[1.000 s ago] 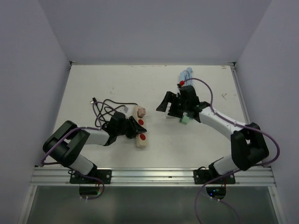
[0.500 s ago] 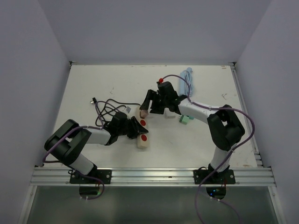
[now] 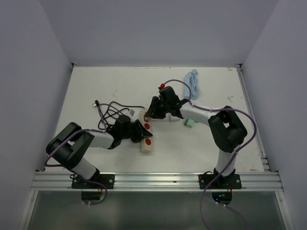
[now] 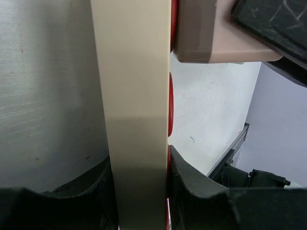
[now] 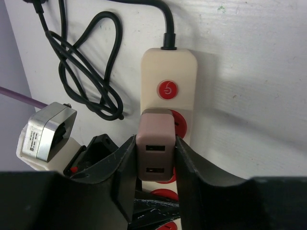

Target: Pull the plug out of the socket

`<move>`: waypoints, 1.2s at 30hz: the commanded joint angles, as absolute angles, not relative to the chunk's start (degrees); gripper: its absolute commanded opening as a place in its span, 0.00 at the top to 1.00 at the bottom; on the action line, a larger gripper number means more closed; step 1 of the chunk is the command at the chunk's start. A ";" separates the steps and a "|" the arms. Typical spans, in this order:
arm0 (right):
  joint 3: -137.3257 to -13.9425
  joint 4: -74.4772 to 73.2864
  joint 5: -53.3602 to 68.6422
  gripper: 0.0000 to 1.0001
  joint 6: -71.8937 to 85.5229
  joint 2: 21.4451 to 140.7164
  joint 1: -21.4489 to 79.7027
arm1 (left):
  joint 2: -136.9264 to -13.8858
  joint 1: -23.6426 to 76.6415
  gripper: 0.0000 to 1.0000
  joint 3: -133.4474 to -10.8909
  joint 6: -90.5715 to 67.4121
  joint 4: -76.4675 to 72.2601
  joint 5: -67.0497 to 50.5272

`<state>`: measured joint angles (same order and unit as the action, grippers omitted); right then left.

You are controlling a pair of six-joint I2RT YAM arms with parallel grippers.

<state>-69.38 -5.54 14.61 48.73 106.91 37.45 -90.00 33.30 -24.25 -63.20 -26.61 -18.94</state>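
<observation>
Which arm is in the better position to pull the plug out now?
Right. The right gripper clasps the plug on both sides; the left gripper grips the power strip, steadying it.

socket strip (image 5: 169, 72) looks smooth plastic, plug (image 5: 155, 143) matt plastic, table (image 5: 249, 72) scuffed and matt.

**Socket strip clamped edge-on**
The left gripper (image 4: 139, 165) fingers (image 4: 192, 179) close on both faces of the cream socket strip (image 4: 136, 96). The beige plug (image 4: 211, 33) sits on its red-socketed right edge, with a black finger (image 4: 273, 21) against it, above the white counter (image 4: 211, 110).
</observation>
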 commanded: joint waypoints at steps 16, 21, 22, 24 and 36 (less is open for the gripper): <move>-65.66 -4.75 18.45 1.00 49.30 104.07 37.71 | -91.67 34.19 0.36 -21.80 -58.97 -16.26 -15.21; -63.37 -4.13 19.07 1.00 49.83 101.87 37.79 | -91.76 34.19 0.36 -22.32 -59.06 -15.03 -13.89; -63.11 -4.22 19.16 1.00 50.10 101.43 37.71 | -91.76 34.19 0.36 -22.41 -58.98 -14.86 -13.45; -62.67 -4.39 19.25 1.00 50.10 100.73 37.79 | -92.02 34.19 0.36 -22.85 -58.89 -14.59 -13.10; -60.91 -2.46 19.95 1.00 52.47 98.35 38.85 | -94.22 34.19 0.43 -24.87 -59.24 -14.33 -13.01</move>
<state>-61.34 -3.03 16.49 49.95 101.91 37.60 -90.50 33.93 -26.30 -62.87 -25.21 -19.35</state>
